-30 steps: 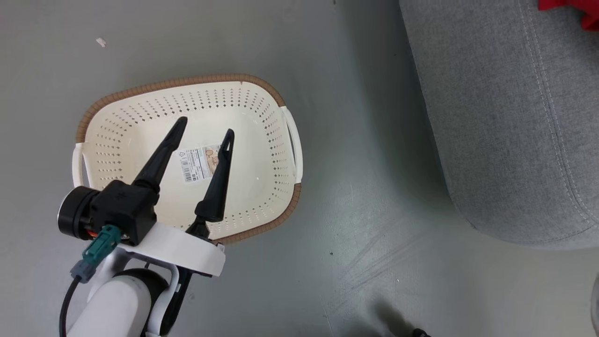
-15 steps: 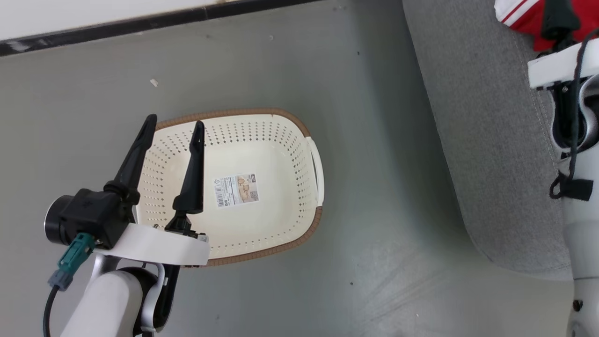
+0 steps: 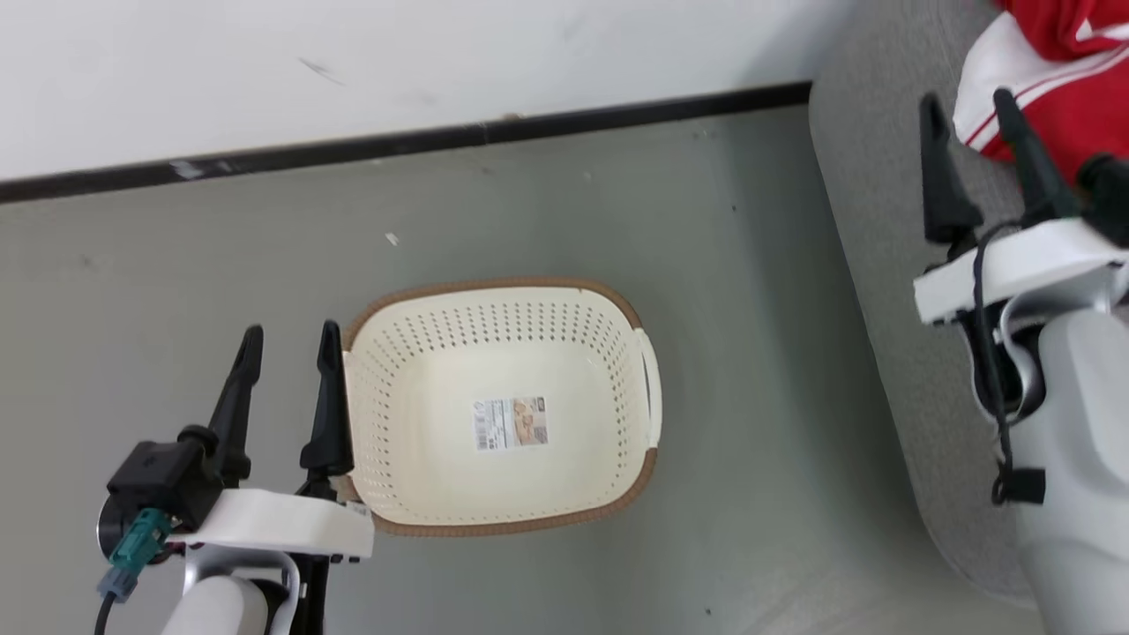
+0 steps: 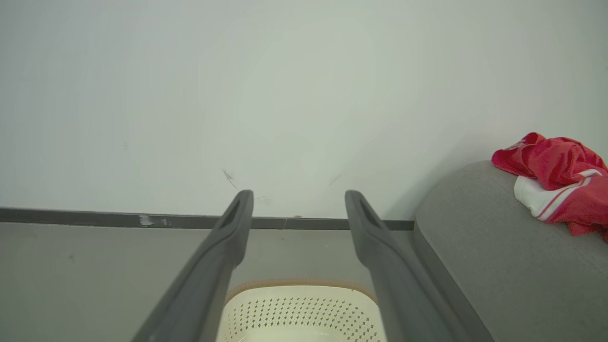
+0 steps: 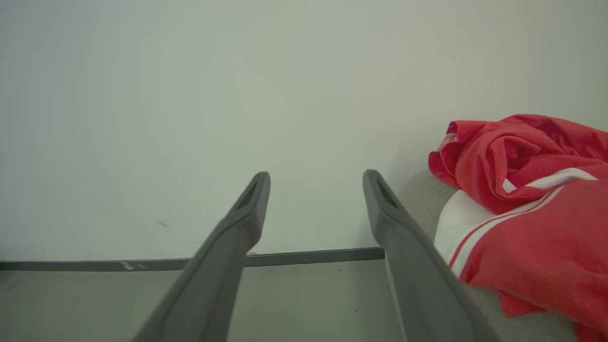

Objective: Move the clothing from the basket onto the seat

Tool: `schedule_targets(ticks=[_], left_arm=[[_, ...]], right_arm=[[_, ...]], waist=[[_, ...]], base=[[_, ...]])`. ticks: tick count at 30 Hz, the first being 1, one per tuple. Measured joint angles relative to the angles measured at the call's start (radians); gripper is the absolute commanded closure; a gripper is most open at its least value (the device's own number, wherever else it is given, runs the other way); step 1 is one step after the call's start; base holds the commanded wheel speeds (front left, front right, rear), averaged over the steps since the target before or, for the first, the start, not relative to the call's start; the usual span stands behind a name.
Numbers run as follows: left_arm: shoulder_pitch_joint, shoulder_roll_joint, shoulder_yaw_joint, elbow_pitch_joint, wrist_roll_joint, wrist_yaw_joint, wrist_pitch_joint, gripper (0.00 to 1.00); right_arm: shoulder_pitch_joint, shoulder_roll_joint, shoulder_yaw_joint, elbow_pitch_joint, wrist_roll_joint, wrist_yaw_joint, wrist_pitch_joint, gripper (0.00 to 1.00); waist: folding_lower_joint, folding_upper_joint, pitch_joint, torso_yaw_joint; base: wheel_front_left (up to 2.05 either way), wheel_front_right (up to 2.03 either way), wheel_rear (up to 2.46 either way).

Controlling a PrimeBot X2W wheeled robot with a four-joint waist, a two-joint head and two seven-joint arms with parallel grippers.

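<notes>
Left gripper: here's the left gripper [image 3: 291,335], fingers spread wide and nothing between them. It hangs over the floor [image 3: 750,353] at the basket's left end, and its inner finger crosses the rim in the head view.
Left wrist look: the left gripper [image 4: 299,194] points at the wall [image 4: 285,95], and the far end of the basket [image 4: 304,308] sits low between the fingers.
Right gripper: over on the other side, the right gripper [image 3: 964,99] is just as wide apart and carries nothing. It is up over the seat, tips right by the clothing's white band. Whether it touches the fabric, I can't tell.
Right wrist look: the gap in the right gripper [image 5: 317,175] frames wall and baseboard [image 5: 308,256].
Clothing: the clothing [image 3: 1067,97] [image 5: 536,251] lies bunched in a red and white heap on the seat, off to the right of the fingers.
Basket: the basket [image 3: 494,285] stands upright on the floor, with the label sticker [image 3: 512,422] showing on its bare bottom.
Seat: the seat [image 3: 873,265] is grey and rounded, to the right of the basket with floor between them.
</notes>
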Motion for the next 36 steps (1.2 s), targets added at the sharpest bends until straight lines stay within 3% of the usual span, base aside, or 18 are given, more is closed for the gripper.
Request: schedule_targets(ticks=[18, 36], left_arm=[[0.103, 0.022, -0.024, 0.138, 0.014, -0.014, -0.026, 0.00], [0.179, 0.040, -0.066, 0.195, 0.040, -0.040, -0.036, 0.00]], right_arm=[[0.278, 0.020, 0.006, -0.045, -0.057, 0.000, 0.000, 0.00], [0.499, 0.039, -0.063, -0.087, -0.071, 0.000, 0.000, 0.00]], waist=[[0.0000, 0.0000, -0.196, 0.088], [0.0000, 0.0001, -0.353, 0.147]], base=[[0.00, 0.00, 0.00], [0.00, 0.00, 0.00]])
